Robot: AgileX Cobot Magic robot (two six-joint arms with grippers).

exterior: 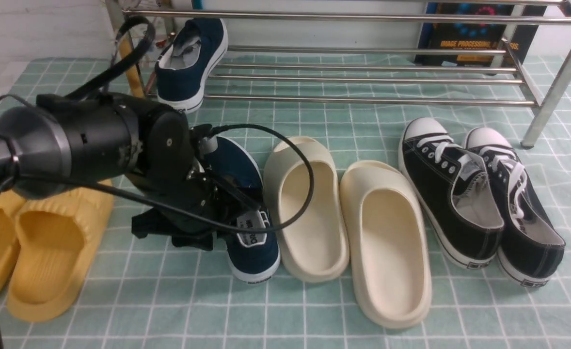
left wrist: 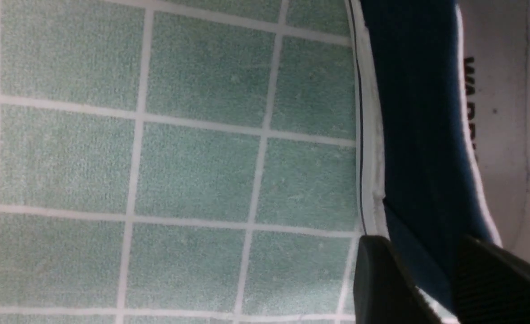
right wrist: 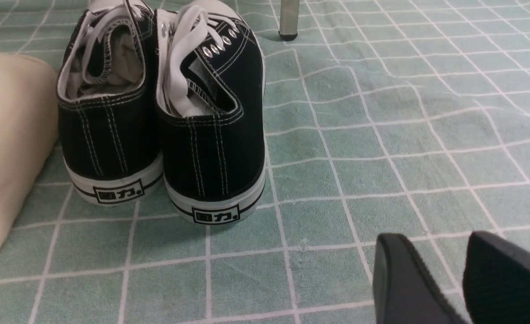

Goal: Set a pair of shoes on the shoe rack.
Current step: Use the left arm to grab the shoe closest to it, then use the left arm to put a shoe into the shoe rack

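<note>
With left fingers (left wrist: 382, 288) nipping only the thin canvas side wall of the navy slip-on (exterior: 256, 254) on the checked surface (exterior: 314, 310), mate (exterior: 191, 63) tilted on the shoe rack (exterior: 363, 101), risks a slip or sagging swing on lifting, right fingers (right wrist: 404, 279) parted, empty.

You had yellow slides (exterior: 48, 247), cream slides (exterior: 309, 213) and black lace-up sneakers (exterior: 452, 194) lying side by side on the green checked cloth (exterior: 314, 310).
</note>
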